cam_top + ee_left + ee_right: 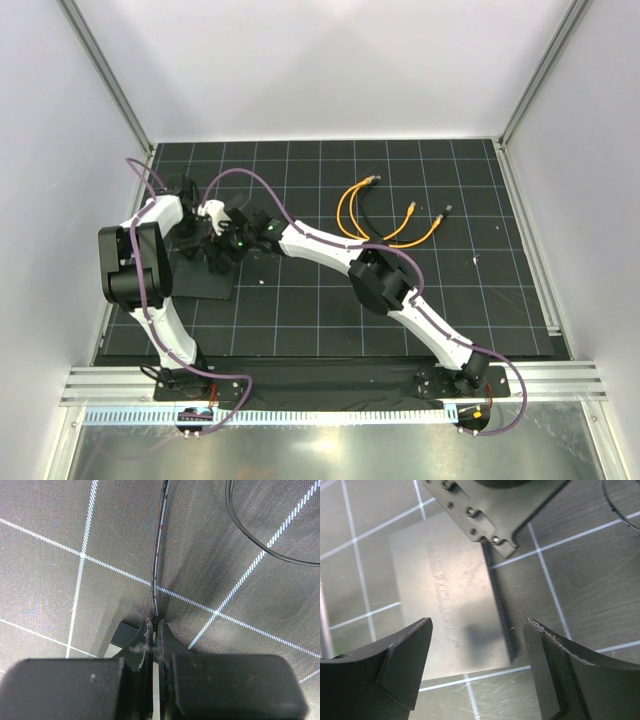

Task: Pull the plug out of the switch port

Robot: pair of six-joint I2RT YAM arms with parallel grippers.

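Note:
The switch [208, 282] is a flat matte-black box lying at the left of the mat. In the right wrist view its top [445, 595] bears embossed letters. My left gripper [197, 232] hangs over the switch's far edge. In the left wrist view it [156, 625] is shut on the small black plug [156, 622] of a thin black wire [159, 555] that runs away across the mat. A corner of the switch [124, 635] shows just beside the fingertips. I cannot tell whether the plug sits in a port. My right gripper [222, 252] is open and empty over the switch [477, 630].
Orange cables [365, 215] with loose plugs lie at the back middle of the mat. A loop of thin black wire [250, 535] lies past the left gripper. The left gripper's body [490, 510] is close above the right gripper's fingers. White walls surround the mat.

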